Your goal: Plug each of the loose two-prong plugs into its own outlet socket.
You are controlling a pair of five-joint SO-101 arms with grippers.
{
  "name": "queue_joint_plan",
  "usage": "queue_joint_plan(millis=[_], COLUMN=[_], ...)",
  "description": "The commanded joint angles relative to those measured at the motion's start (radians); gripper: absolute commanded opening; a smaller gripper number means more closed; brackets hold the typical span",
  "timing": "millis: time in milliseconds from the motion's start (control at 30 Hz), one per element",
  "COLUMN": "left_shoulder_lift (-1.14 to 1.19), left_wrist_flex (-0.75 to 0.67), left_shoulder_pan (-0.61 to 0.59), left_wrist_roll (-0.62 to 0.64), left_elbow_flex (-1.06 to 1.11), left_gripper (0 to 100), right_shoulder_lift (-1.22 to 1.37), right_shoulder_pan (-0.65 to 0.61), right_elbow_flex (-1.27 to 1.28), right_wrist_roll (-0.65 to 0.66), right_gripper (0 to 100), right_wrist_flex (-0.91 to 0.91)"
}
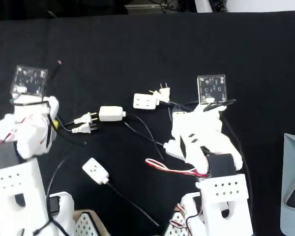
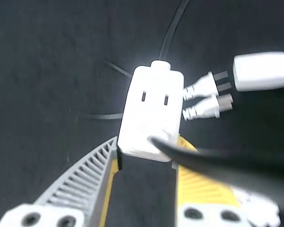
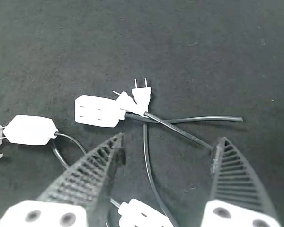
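— How will these plugs handle?

— Light, I'd judge. They have small, hard, smooth plastic bodies, thin metal prongs that could bend, and springy cords that will tug back. Pinch across the body, behind the prongs, never on the cord.

— Where are they?

— Take the white block point(image 1: 111, 113) as the marker. Two plugs point(image 1: 83, 119) lie just beside it on the left arm's side, prongs pointing at it. The other two plugs point(image 3: 142, 97) lie past its opposite side, touching a four-slot socket point(image 3: 98, 111).

— And the count?

— Four plugs and four sockets. Besides the four-slot socket there is a loose socket point(image 1: 95, 170) nearer the arm bases than the block. A third socket point(image 3: 142, 213) lies on the block's right-arm side, also nearer the bases. The fourth is the held socket point(image 2: 154, 99). I cannot tell whether the block itself has slots.

— The claws?

— The left claw point(image 2: 146, 146) looks pinched on the held socket's end, beside the first pair. The right claw point(image 3: 170, 142) is spread wide above the crossed cords point(image 3: 180, 124), near the second pair.
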Motion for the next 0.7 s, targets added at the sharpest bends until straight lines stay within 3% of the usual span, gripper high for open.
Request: queue_joint_plan(millis=[0, 233, 500, 600, 667], left_shoulder_lift=[0.115, 0.417, 0.68, 0.736, 0.753], left_wrist_flex=[-0.164, -0.376, -0.684, -0.769, -0.784], left_shoulder_pan=[0.059, 0.168, 0.211, 0.203, 0.191], left_wrist_roll=[0.021, 0.075, 0.078, 0.091, 0.172], left_elbow_flex=[-0.061, -0.071, -0.071, -0.071, -0.071], left_gripper=[9, 18, 19, 28, 35], right_shoulder_lift=[0.01, 0.01, 0.01, 0.01, 0.01], right_shoulder_pan=[-0.015, -0.015, -0.015, -0.015, -0.015], right_elbow_flex=[-0.039, -0.038, -0.038, -0.033, -0.028], right_wrist_roll=[-0.008, -0.008, -0.005, -0.002, 0.0], right_gripper=[29.2, 29.2, 29.2, 29.2, 29.2], right_wrist_flex=[-0.018, -0.018, -0.018, -0.018, -0.02])
